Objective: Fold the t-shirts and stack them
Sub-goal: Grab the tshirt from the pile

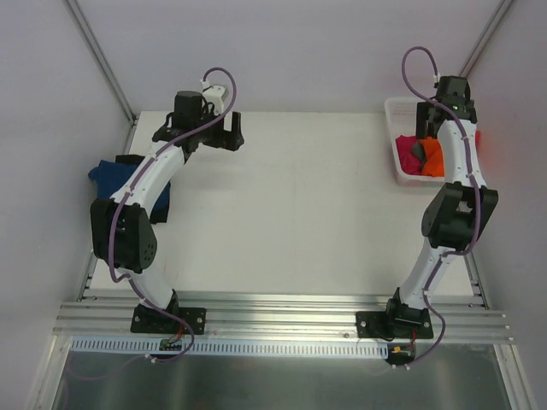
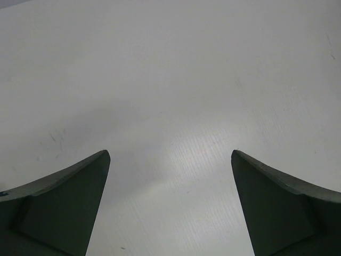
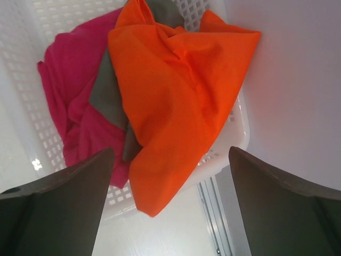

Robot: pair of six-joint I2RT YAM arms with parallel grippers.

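Since the right claw (image 3: pixel 170 151) hangs wide open and holds nothing, right above the bright orange soft cloth t-shirt (image 3: pixel 181 90), I think the step now is to pick that shirt up. It lies on top of the pile in the white plastic basket with little holes (image 3: pixel 32 32), and one corner hangs over the rim. A pink cloth shirt (image 3: pixel 69 90) and a grey cloth shirt (image 3: pixel 106 96) lie under it.

To do this well, the claw should come down on a thick, bunched part of the orange cloth, away from the grey. It should pinch only orange and lift slowly, so the others stay in the basket. The thin hanging corner could slip out.

Over the bare white table (image 1: pixel 291 196), the left claw (image 2: pixel 170 153) is wide open too, ready to help spread the shirt flat. A dark blue cloth shirt (image 1: pixel 107 175) lies at the table's left edge.
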